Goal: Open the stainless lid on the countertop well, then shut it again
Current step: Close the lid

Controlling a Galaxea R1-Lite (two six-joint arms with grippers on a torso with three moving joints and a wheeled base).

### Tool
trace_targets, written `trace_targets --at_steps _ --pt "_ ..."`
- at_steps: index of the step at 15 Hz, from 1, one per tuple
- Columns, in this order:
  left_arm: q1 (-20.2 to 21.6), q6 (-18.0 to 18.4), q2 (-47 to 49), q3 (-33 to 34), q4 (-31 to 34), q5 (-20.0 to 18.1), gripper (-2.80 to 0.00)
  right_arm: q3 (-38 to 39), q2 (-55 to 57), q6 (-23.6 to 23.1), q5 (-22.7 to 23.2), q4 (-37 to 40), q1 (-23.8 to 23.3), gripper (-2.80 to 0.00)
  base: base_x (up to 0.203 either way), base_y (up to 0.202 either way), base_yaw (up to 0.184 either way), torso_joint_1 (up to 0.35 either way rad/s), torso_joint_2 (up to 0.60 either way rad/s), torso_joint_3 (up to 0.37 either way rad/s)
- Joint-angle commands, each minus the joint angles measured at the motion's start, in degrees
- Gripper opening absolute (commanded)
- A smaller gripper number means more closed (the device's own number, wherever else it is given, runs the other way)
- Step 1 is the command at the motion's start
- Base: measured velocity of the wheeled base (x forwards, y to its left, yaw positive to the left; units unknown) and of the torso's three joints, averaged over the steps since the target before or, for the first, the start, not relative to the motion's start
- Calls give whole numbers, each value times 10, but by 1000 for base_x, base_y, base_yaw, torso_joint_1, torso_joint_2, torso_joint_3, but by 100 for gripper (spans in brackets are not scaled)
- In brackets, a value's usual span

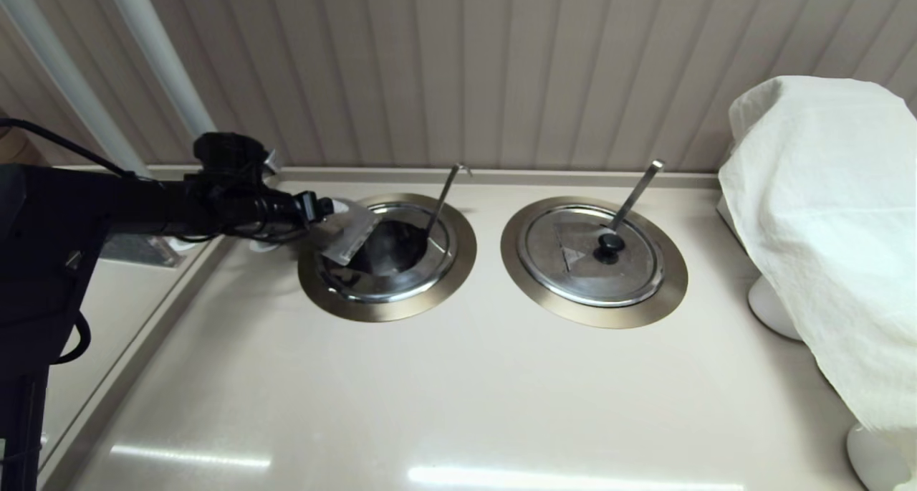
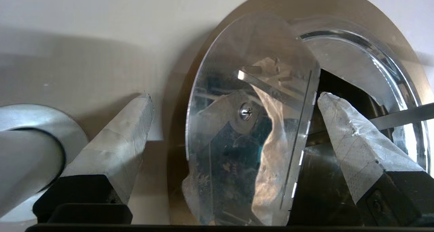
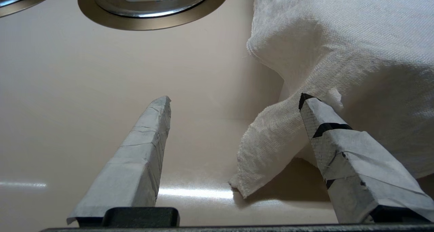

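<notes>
The stainless lid [image 1: 350, 234] is raised on edge over the left side of the countertop well [image 1: 387, 309], whose dark inside lies uncovered. Its shiny underside [image 2: 237, 140] with a centre screw faces the left wrist camera; the black knob is hidden. My left gripper [image 1: 335, 223] reaches in from the left and is open, one finger [image 2: 130, 130] outside the lid's rim and the other [image 2: 342, 130] over the well. The thin hook-tipped rod [image 1: 444, 190] leans out of the well at the back. My right gripper [image 3: 234, 98] hangs open over the counter, beside the cloth.
The twin lid [image 1: 573, 240] with black knob [image 1: 610, 244] and flat handle [image 1: 637, 188] covers the right well. A white cloth [image 1: 824, 226] drapes an object at the right edge, its corner [image 3: 268, 150] between the right fingers. A white pipe [image 1: 154, 61] and the wall stand behind.
</notes>
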Motion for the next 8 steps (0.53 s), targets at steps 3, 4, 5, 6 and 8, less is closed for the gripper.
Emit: trace_targets --at_steps 3,4,5,6,8 --pt "-15 2 -8 8 -4 -3 0 0 0 0 1 0 0 0 0 0 0 0 0 0" --pt "-18 2 -10 9 -4 -3 0 0 0 0 1 0 0 0 0 0 0 0 0 0" --pt "-20 2 -11 12 -4 -3 0 0 0 0 0 0 0 0 0 0 0 0 0 0" --pt "-23 2 -15 16 -4 -3 0 0 0 0 0 0 0 0 0 0 0 0 0 0" --pt "-29 2 -19 20 -4 -3 0 0 0 0 1 0 0 0 0 0 0 0 0 0"
